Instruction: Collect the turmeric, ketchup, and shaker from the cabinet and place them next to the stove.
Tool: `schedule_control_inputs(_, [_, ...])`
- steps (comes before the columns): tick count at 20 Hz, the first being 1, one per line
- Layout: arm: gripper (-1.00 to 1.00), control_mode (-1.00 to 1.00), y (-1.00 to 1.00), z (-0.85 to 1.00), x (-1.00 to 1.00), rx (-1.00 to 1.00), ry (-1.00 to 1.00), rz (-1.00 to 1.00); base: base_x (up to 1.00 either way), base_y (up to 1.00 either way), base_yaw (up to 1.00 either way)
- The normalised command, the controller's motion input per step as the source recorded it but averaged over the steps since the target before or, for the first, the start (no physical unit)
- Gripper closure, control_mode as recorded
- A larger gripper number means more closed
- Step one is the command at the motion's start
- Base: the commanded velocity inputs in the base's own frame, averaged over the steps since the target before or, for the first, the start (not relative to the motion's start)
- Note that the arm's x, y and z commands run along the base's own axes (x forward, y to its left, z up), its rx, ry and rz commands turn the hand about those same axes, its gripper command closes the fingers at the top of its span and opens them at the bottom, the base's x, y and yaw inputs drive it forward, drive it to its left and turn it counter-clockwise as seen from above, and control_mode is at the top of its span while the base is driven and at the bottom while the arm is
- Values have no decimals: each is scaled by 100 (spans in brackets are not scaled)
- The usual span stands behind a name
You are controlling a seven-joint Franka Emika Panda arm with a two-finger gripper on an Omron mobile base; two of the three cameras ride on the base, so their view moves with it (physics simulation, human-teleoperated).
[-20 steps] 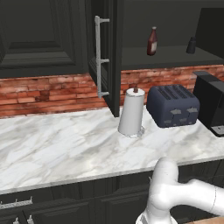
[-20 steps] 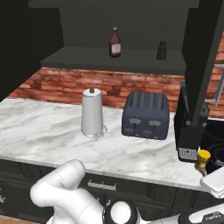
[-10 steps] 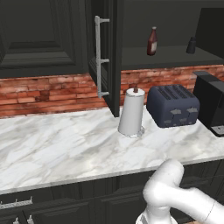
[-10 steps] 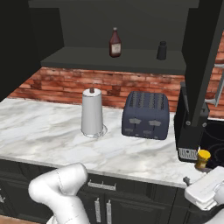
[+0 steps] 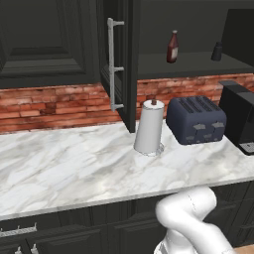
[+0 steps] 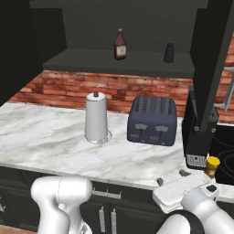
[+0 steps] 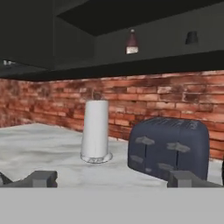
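The cabinet (image 5: 117, 64) stands open, its door swung out with the silver bar handle. On its shelf are the dark red ketchup (image 6: 120, 45) (image 5: 172, 47) (image 7: 131, 42) and, to its right, the dark grey shaker (image 6: 169, 53) (image 5: 217, 51) (image 7: 191, 38). The yellow-topped turmeric (image 6: 211, 166) stands on the counter beside the dark stove (image 6: 225, 153). My gripper (image 6: 171, 177) (image 7: 113, 179) is open and empty, low at the counter's front edge, left of the turmeric and far below the shelf.
A paper towel roll (image 6: 96, 117) (image 7: 95, 130) and a dark blue toaster (image 6: 151, 120) (image 7: 168, 146) stand on the marble counter (image 6: 45, 137) under the shelf. A black coffee machine (image 6: 199, 132) sits right of the toaster. The right cabinet door (image 6: 214, 55) hangs open above it.
My hand has swung left along the counter's front edge, away from the turmeric. The jaws stay open. Ketchup and shaker have not moved.
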Motion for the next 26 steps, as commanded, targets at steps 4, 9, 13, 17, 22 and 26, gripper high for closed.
schedule_control_inputs(4, [-100, -100, 100, 52, -1, 0, -14, -22, 0, 0, 0])
schedule_control_inputs(9, [-100, -100, 100, 65, 0, 0, -19, -24, 0, 0, 0])
schedule_control_inputs(13, [-100, -100, 99, 75, 0, 0, -20, -25, 0, 0, 0])
schedule_control_inputs(17, [-100, -100, 87, 87, 7, 0, -18, -24, 0, 0, 0])
schedule_control_inputs(22, [-100, -100, 83, 99, 11, 0, -15, -19, 0, 0, 0])
schedule_control_inputs(26, [-100, -100, 90, 92, 10, 0, -10, -15, 0, 0, 0])
